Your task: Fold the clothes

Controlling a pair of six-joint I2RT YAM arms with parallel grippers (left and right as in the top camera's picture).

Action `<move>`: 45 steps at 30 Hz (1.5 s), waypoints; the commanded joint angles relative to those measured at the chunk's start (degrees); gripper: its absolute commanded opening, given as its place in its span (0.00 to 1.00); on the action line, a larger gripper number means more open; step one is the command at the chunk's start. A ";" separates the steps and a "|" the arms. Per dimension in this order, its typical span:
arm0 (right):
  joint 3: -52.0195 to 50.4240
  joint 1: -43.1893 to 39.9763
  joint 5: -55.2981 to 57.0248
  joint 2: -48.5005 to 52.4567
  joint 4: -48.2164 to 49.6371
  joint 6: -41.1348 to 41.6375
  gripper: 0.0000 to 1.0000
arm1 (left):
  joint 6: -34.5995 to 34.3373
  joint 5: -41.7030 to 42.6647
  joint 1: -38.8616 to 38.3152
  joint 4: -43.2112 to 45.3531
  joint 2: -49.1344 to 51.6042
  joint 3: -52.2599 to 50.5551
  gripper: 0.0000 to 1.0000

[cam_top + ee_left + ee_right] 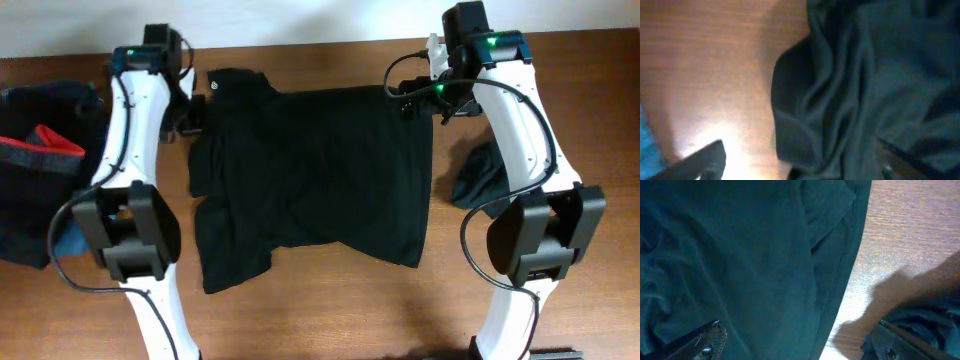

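Free table [340, 315] strip near-side of shirt [320, 170]

txt: none legible | shirt [320, 170] | white logo [217, 88] too sm. to read

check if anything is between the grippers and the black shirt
Nothing visible. The left gripper and right gripper stand open at the far corners of the black shirt; wrist views show only fabric and table between the jaws.

A red-and-grey striped piece [45, 150] lies by blue denim [66, 242] on the wooden table [330, 310].
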 commanded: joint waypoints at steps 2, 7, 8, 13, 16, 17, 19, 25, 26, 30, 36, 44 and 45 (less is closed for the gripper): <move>1.01 -0.15 -0.74 -0.94 0.70 -0.72 0.99 | 0.00 6.05 1.33 5.79 0.35 -8.70 0.68; 1.01 -0.15 -0.72 -0.94 0.92 -0.72 0.99 | 0.04 7.10 1.33 15.56 0.35 -18.25 0.43; 1.01 -0.15 -0.72 -0.94 0.90 -0.72 0.99 | 0.07 7.65 1.33 16.76 0.35 -19.28 0.43; 1.01 -0.15 -0.74 -0.94 0.90 -0.72 0.99 | 0.07 8.41 1.33 22.03 0.35 -23.98 0.43; 1.01 -0.15 -0.74 -0.94 0.90 -0.70 0.99 | 0.96 8.02 1.33 22.32 0.33 -23.96 0.34; 1.01 -0.15 -0.74 -0.94 0.90 -0.72 0.99 | 0.96 7.96 1.36 22.14 0.24 -23.54 0.30; 1.01 -0.15 -0.72 -0.94 0.90 -0.70 0.99 | 0.90 6.23 1.62 20.37 0.24 -21.46 0.22; 1.01 -0.15 -0.72 -0.94 1.33 -0.72 0.99 | 0.90 -7.52 1.66 13.49 0.24 -15.32 0.15; 1.01 -0.15 -0.74 -0.94 1.40 -0.72 0.99 | 0.90 -8.31 1.66 13.31 0.24 -15.10 0.13; 1.01 -0.15 -0.72 -0.94 1.36 -0.72 0.99 | 0.90 -16.17 1.66 13.57 0.24 -14.80 0.13; 0.96 -0.20 -0.66 -0.92 -0.07 -0.70 0.99 | 0.90 -20.76 1.70 13.55 0.24 -14.78 0.95; 0.96 -1.29 -0.74 -0.83 -7.54 -0.02 0.99 | -0.15 -6.25 1.38 4.07 0.17 -4.52 0.99; 0.96 -1.27 -0.74 -0.83 -9.66 0.00 1.00 | 0.00 -3.72 0.92 1.33 0.13 -2.54 0.99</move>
